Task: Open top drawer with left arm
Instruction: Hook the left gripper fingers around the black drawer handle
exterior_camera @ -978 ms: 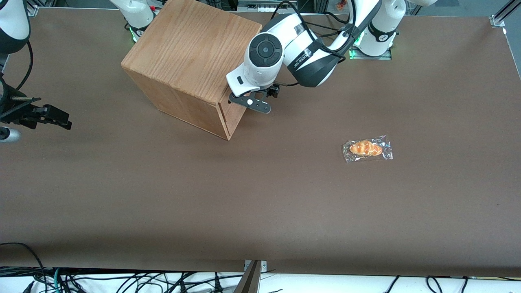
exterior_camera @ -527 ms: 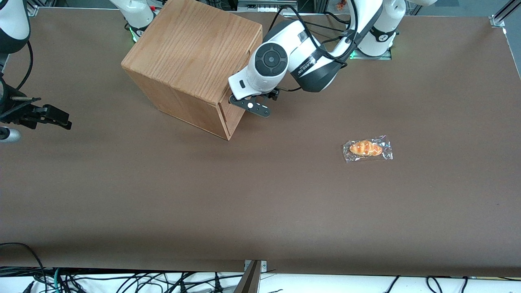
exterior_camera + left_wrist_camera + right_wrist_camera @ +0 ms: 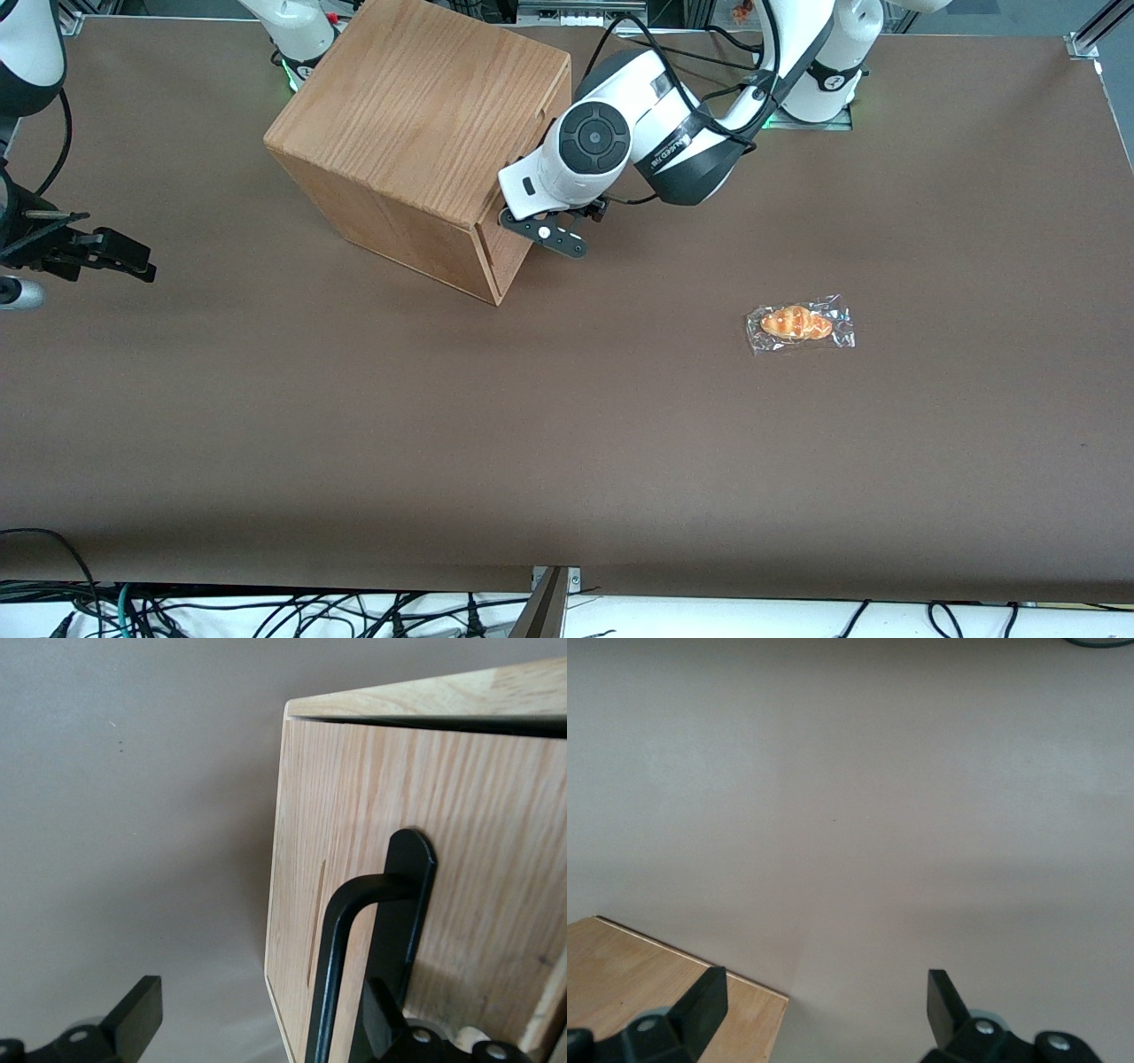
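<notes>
Left arm (image 3: 656,133) bent low, end effector (image 3: 257,1028) spread astride the top drawer (image 3: 461,859) handle (image 3: 341,939).

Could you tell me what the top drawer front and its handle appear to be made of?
The top drawer front looks like light oak-type wood, matte, with visible straight grain lines. Its handle seems to be black metal with a smooth satin sheen, bent into a bar, though painted plastic cannot be excluded. The end effector is open, straddling the handle.

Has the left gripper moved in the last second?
No. The gripper, open, has stayed in place at the cabinet front, beside the top drawer handle.
</notes>
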`<state>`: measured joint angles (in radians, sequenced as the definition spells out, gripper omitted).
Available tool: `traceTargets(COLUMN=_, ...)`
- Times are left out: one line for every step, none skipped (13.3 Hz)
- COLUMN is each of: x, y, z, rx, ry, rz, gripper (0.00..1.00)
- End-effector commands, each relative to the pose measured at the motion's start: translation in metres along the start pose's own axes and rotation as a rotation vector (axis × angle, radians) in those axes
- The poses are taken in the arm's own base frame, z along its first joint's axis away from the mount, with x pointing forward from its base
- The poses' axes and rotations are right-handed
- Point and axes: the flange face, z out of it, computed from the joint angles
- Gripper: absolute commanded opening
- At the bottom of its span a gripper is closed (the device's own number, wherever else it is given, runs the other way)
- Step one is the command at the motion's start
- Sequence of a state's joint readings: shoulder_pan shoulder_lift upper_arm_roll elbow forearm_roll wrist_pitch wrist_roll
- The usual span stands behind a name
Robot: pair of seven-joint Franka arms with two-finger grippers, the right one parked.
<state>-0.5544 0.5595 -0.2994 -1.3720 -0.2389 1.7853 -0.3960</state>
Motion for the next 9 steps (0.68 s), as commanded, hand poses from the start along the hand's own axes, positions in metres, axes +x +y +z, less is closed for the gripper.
traceTargets(x=0.001, y=-0.003, z=0.001, rx=-0.025, ry=-0.001, rz=0.041, gripper=1.0)
traceTargets(x=0.001, y=-0.003, z=0.001, rx=-0.025, ry=-0.001, rz=0.041, gripper=1.0)
traceTargets(x=0.003, y=-0.004, z=0.005, rx=-0.027, ry=0.0, rz=0.039, gripper=1.0)
traceTargets(x=0.005, y=-0.004, z=0.008, rx=-0.028, ry=0.003, rz=0.038, gripper=1.0)
traceTargets(x=0.004, y=-0.002, z=0.01, rx=-0.028, ry=0.002, rz=0.04, gripper=1.0)
traceTargets(x=0.004, y=-0.002, z=0.01, rx=-0.028, ry=0.002, rz=0.04, gripper=1.0)
traceTargets(x=0.005, y=-0.003, z=0.01, rx=-0.028, ry=0.003, rz=0.039, gripper=1.0)
traceTargets(x=0.005, y=-0.005, z=0.012, rx=-0.026, ry=-0.002, rz=0.037, gripper=1.0)
traceTargets(x=0.005, y=-0.006, z=0.013, rx=-0.025, ry=-0.005, rz=0.037, gripper=1.0)
